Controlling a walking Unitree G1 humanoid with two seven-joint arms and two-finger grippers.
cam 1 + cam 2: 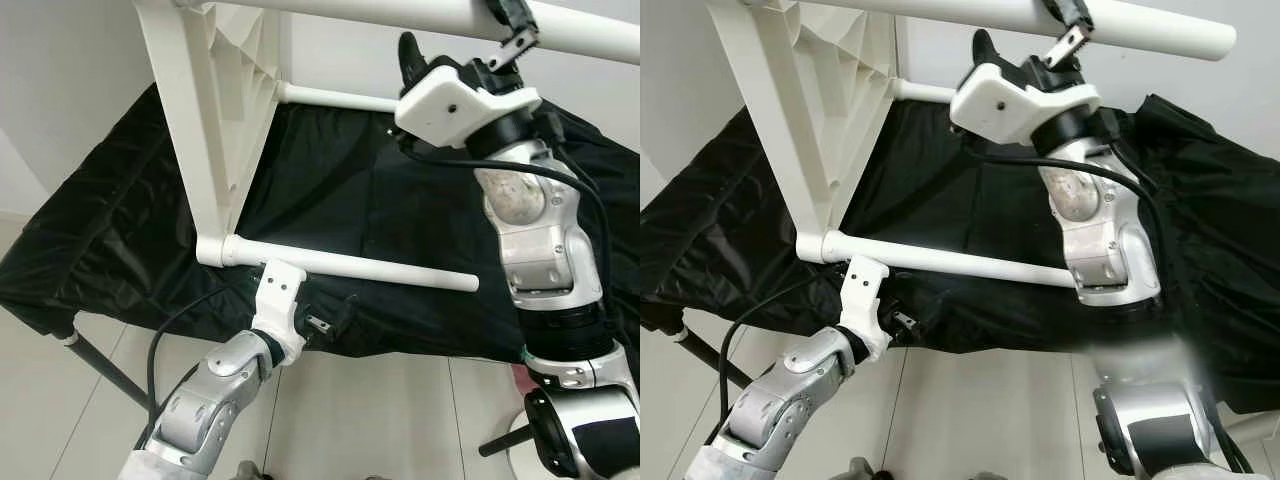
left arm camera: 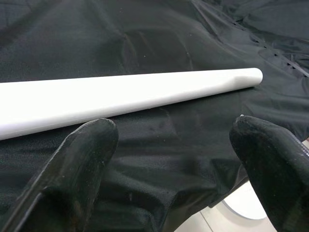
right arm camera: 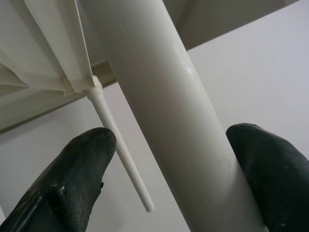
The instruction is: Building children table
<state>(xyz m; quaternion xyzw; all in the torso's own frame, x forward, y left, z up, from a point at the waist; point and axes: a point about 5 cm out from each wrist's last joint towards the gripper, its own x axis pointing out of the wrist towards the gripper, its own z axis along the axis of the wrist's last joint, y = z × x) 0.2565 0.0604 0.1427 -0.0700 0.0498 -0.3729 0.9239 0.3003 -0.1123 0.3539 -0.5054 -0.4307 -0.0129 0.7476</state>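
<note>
Left eye view sets the white tabletop (image 1: 215, 110) at upper left, standing on edge on the black-draped surface (image 1: 100, 210). Its ribbed underside faces right, with white legs sticking out sideways from it. The lower leg (image 1: 350, 266) runs right from a socket at the tabletop's bottom corner, just above the black cloth. The left tool (image 2: 169, 159) sits just below this leg at the surface's front edge. In the left wrist view its fingers (image 2: 77, 164) are spread apart, gripping nothing, with the leg lying across the cloth beyond them. A thinner-looking far leg (image 1: 335, 97) shows behind, near the wall. At upper right, the top leg (image 1: 420, 15) crosses the picture. The right tool (image 3: 174, 145) is raised to it. The right wrist view shows its fingers (image 3: 263, 169) on either side of that leg, one pressed against it, the other slightly off.
</note>
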